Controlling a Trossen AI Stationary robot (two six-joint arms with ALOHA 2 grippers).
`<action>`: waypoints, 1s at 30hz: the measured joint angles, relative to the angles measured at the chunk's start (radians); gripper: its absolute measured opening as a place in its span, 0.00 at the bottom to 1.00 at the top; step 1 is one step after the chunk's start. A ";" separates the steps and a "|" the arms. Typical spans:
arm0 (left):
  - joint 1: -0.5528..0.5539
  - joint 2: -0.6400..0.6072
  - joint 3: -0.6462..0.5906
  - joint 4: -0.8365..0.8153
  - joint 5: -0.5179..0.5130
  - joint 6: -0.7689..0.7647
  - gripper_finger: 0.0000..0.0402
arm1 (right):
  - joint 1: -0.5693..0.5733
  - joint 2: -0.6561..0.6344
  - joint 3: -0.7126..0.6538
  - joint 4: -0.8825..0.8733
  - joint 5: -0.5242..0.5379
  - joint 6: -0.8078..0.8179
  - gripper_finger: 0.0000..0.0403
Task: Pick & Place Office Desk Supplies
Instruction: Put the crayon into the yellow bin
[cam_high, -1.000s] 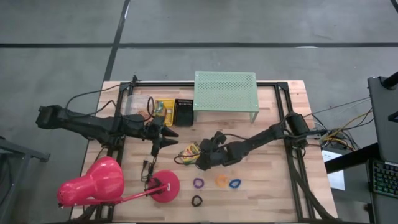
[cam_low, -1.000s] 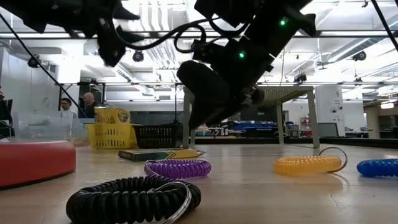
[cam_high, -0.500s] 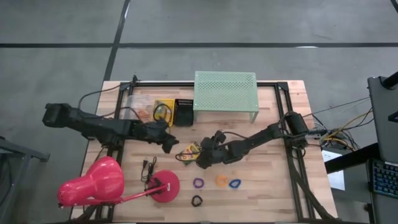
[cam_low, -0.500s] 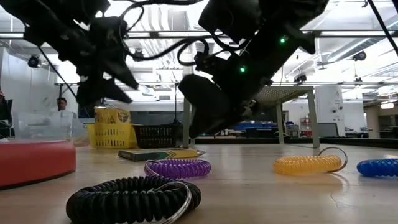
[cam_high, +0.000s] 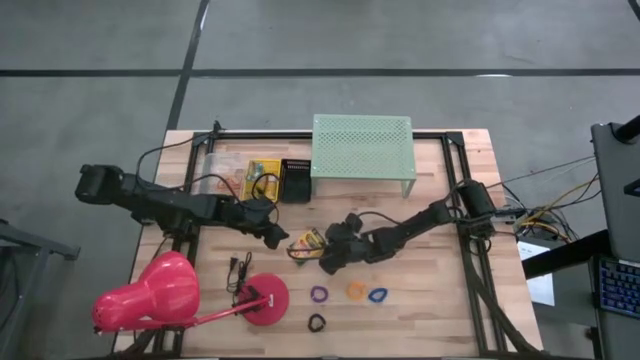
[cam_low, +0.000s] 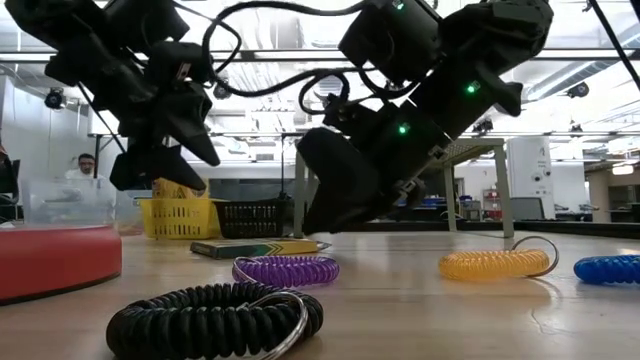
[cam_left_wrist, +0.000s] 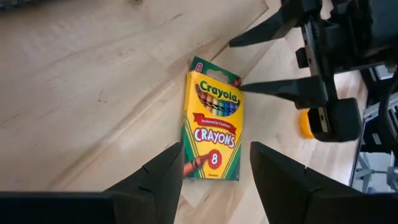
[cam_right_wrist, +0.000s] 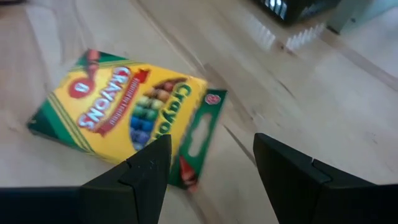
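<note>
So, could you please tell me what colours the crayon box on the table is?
The crayon box is yellow with green edges, clearest in the left wrist view.

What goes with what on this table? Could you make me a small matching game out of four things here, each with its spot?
Things:
1. crayon box
2. black coil loop
3. pink lamp
4. green mesh shelf

Places:
a. far edge of the table, middle
b. between the two open claws
c. near left corner
d. nearest the front edge, below the purple loop

Pairs: 1-b, 2-d, 3-c, 4-a
</note>
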 joint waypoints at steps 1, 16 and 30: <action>0.000 0.000 0.000 0.001 0.002 -0.005 0.47 | 0.000 0.000 -0.004 0.018 -0.001 -0.013 0.56; -0.030 0.036 0.000 0.005 0.002 -0.044 0.47 | -0.001 0.000 -0.036 0.078 -0.006 -0.023 0.56; -0.040 0.079 0.000 0.041 0.002 -0.070 0.47 | 0.000 0.014 -0.040 0.083 -0.047 -0.022 0.56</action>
